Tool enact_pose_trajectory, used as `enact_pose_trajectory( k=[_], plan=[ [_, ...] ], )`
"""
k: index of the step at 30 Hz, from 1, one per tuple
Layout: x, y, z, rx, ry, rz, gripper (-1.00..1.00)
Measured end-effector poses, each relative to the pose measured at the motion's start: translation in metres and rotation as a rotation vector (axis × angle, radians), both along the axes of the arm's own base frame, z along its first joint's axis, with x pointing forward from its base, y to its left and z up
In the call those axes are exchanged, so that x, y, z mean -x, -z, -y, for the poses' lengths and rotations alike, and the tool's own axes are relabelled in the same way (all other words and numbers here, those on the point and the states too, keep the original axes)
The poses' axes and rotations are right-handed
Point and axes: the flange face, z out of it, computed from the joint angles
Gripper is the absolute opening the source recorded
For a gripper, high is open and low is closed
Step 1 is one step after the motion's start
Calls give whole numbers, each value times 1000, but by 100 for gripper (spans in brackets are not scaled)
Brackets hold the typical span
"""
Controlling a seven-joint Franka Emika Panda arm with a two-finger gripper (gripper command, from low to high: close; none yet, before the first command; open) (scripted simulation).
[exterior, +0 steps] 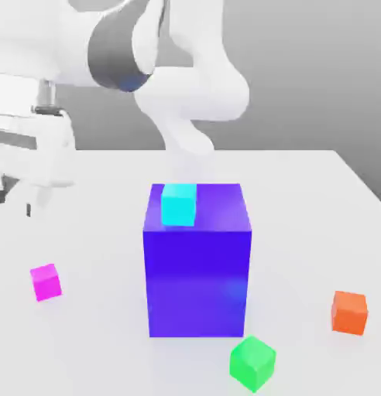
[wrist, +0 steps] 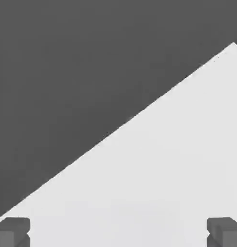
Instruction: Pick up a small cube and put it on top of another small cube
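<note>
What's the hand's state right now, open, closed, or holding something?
Hand: open, fingers spread wide, holding nothing.

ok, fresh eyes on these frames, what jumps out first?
The big blue block in the middle of the white table, with a cyan cube on its top. Small cubes lie scattered on the table around it: magenta cube towards the exterior view's left, green cube in front, orange cube to the right. The white arm hangs over the left side, its gripper open with nothing between the fingers.
</note>
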Motion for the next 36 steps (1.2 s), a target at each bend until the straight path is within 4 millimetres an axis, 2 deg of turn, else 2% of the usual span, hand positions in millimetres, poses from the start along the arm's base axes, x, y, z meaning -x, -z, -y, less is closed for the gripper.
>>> enact_pose_trajectory(
  k=[2, 3, 6, 12, 13, 20, 26, 28, 30, 33, 36],
  plan=[
    [28, 42, 17, -35, 89, -57, 0],
    [49, 62, 30, -54, 152, -85, 0],
    [94, 115, 39, -102, 267, -162, 0],
    [104, 179, 39, -112, 288, -186, 0],
    [105, 188, 39, -113, 289, -186, -100],
    [105, 189, 38, -113, 289, -185, -100],
    [104, 137, 39, -114, 289, -185, -100],
    [84, 127, 31, -98, 191, -180, -100],
    [52, 118, 15, -75, 54, -166, -100],
    [3, 107, -19, -47, -146, -145, -100],
    [-42, 96, -62, -23, -342, -123, -100]
  ],
)
